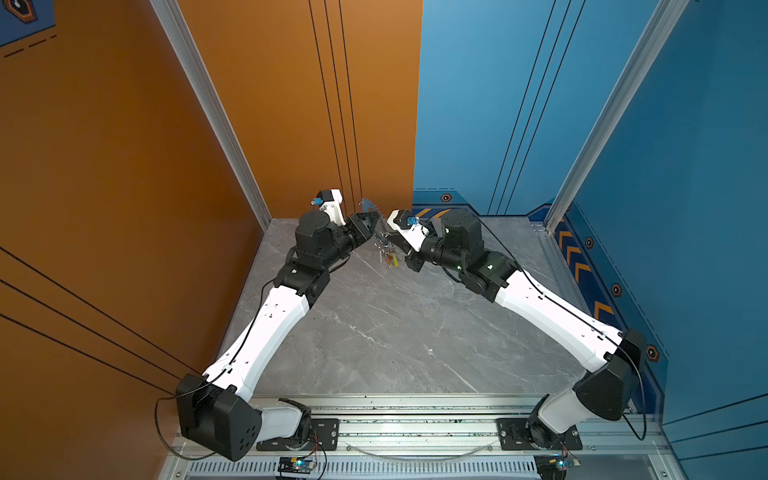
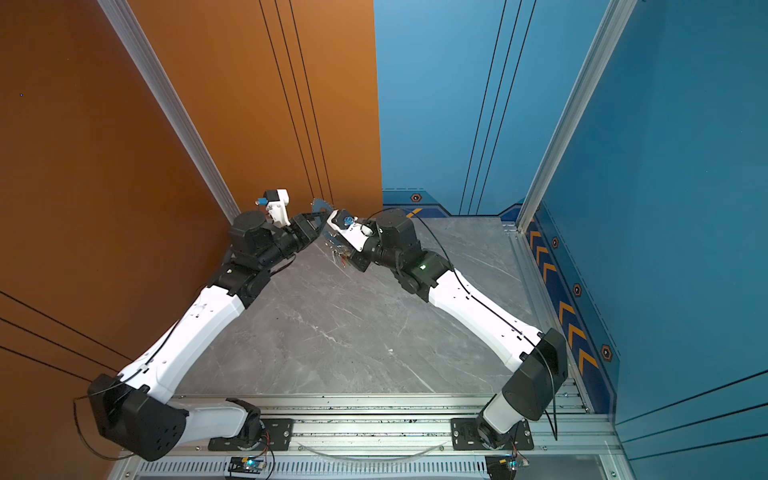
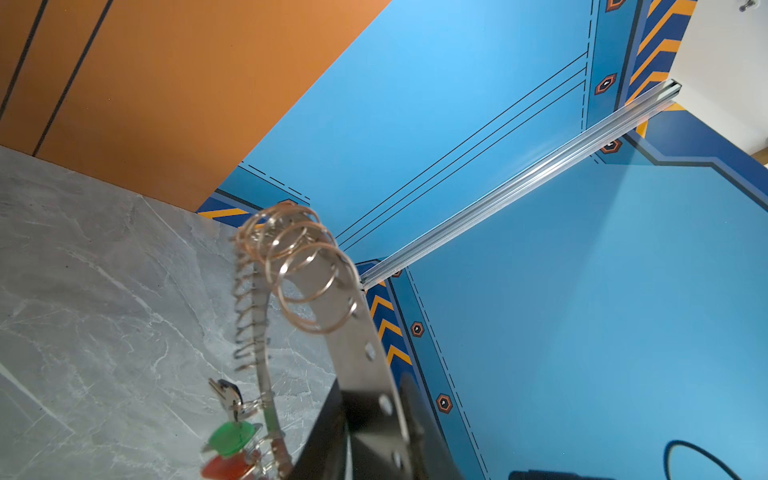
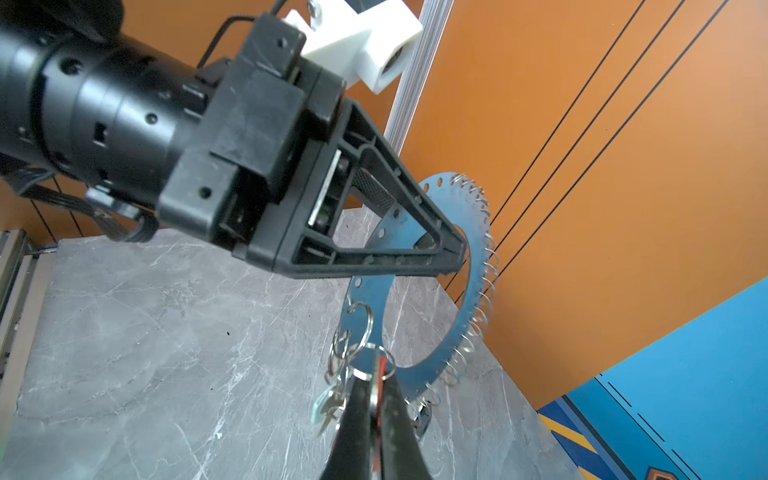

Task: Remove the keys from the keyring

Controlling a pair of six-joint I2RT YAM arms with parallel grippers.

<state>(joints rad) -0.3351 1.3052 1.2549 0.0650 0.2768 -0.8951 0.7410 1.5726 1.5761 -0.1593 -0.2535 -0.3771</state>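
Grey marble-veined stone makes up the surface, boxed in by smooth orange wall panels and blue wall panels with ribbed aluminium rails at the corners. I hold the keyring upright in the air over the far part of that surface. It is a thin, flat metal disc with a large round hole, its band drilled with small holes. Its outer edge is fringed with wire split rings that sit close together like a coil.

My left gripper has its black, open-framed triangular fingers drawn narrow, with the disc's band between the tips. The keys hang in a bunch from the lowest rings, small and silvery, with glossy oval plastic tags; a green tag shows clearly in the left wrist view.

My right gripper is pinched tight on a red-tagged key just beneath the disc's lower rim, and that key's split ring stands above my fingertips.
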